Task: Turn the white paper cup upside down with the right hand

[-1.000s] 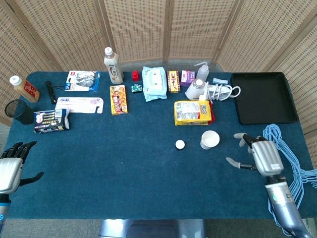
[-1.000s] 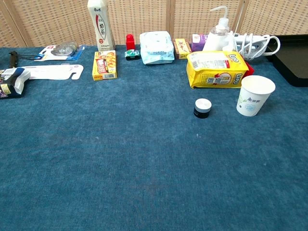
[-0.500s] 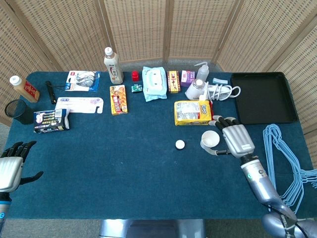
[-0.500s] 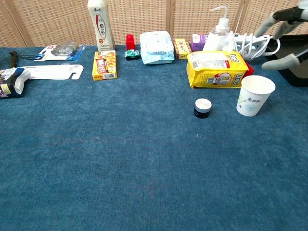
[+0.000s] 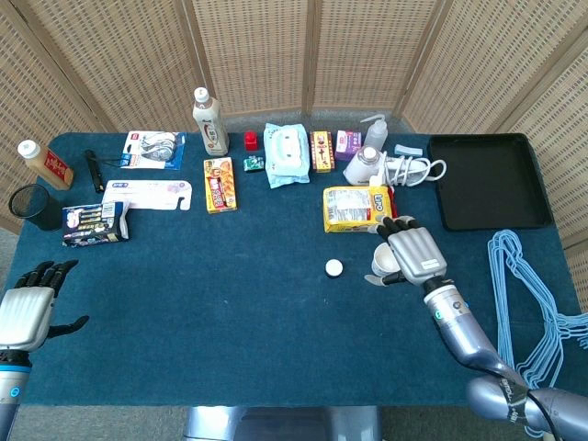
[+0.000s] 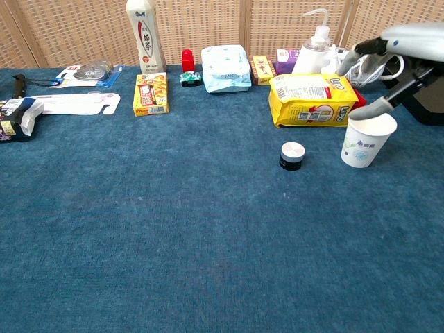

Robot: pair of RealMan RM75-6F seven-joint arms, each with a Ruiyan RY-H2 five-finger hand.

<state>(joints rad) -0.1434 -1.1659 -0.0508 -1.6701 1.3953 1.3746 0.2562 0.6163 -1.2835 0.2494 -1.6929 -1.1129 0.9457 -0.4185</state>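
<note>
The white paper cup (image 6: 366,141) stands upright, mouth up, on the blue table just in front of a yellow snack bag (image 6: 313,99). In the head view the cup (image 5: 379,264) is partly hidden under my right hand (image 5: 413,252). That hand (image 6: 406,48) hovers over the cup from the right with fingers spread, its thumb reaching down to the cup's rim; nothing is gripped. My left hand (image 5: 26,312) hangs open at the table's front left edge, far from the cup.
A small black jar with a white lid (image 6: 292,155) sits just left of the cup. A black tray (image 5: 487,179) lies at the back right and blue hangers (image 5: 537,285) at the right edge. Bottles, boxes and packets line the far side.
My right hand has moved left and forward from the front right of the table to just over the cup. The cup has not moved. The left hand barely shifted.
</note>
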